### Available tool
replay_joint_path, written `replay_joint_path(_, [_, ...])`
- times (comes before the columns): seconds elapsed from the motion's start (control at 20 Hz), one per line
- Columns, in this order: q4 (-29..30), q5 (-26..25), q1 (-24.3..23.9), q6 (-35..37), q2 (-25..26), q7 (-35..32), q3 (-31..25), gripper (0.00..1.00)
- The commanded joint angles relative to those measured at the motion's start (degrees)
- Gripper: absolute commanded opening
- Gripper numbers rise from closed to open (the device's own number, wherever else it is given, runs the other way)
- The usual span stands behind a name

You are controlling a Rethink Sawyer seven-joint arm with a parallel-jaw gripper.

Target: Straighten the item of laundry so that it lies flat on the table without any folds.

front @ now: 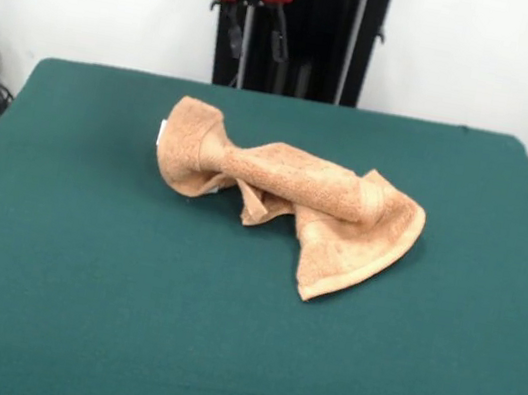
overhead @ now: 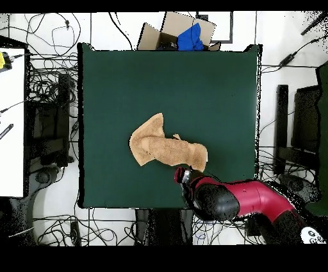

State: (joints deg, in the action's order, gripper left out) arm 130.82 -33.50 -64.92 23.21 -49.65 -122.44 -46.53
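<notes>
The towel [front: 284,196] lies near the middle of the table [front: 44,303], crumpled and not yet spread. Going left to right in the front view: its left end is a rounded, bunched lobe with a tiny white tag at the edge; the middle is twisted into a thick roll; the right end fans out into a flatter flap with the hemmed border showing along its lower edge.

In the overhead view the arm [overhead: 243,197] reaches in beside the towel, and its gripper [overhead: 184,176] sits just by the towel's nearest corner. The front view shows that it is open.

My judgement: the work is at its start, at the approach-and-grasp step. The next move calls for taking hold of a free corner or hem and pulling it away from the twist, so the roll unwinds rather than tightens.
</notes>
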Motion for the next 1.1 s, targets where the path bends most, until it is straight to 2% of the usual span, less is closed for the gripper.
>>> replay_joint_path(0.05, [4.8, -2.0, 0.6, 0.3, -5.2, 6.2, -4.4, 1.0])
replay_joint_path(0.2, [4.1, -4.6, 0.8, -1.7, -2.9, 3.9, -0.7, 1.0])
replay_joint_path(0.35, [3.0, -4.4, 0.6, -5.2, -2.8, 2.0, -0.8, 1.0])
replay_joint_path(0.6, [5.3, 0.2, 4.7, -13.5, -10.5, -5.0, -2.6, 1.0])
replay_joint_path(0.7, [6.1, 0.8, 6.5, -16.2, -12.7, -6.8, -1.4, 1.0])
replay_joint_path(1.1, [4.7, -1.3, 9.4, -17.2, -12.7, -4.3, 3.8, 1.0])
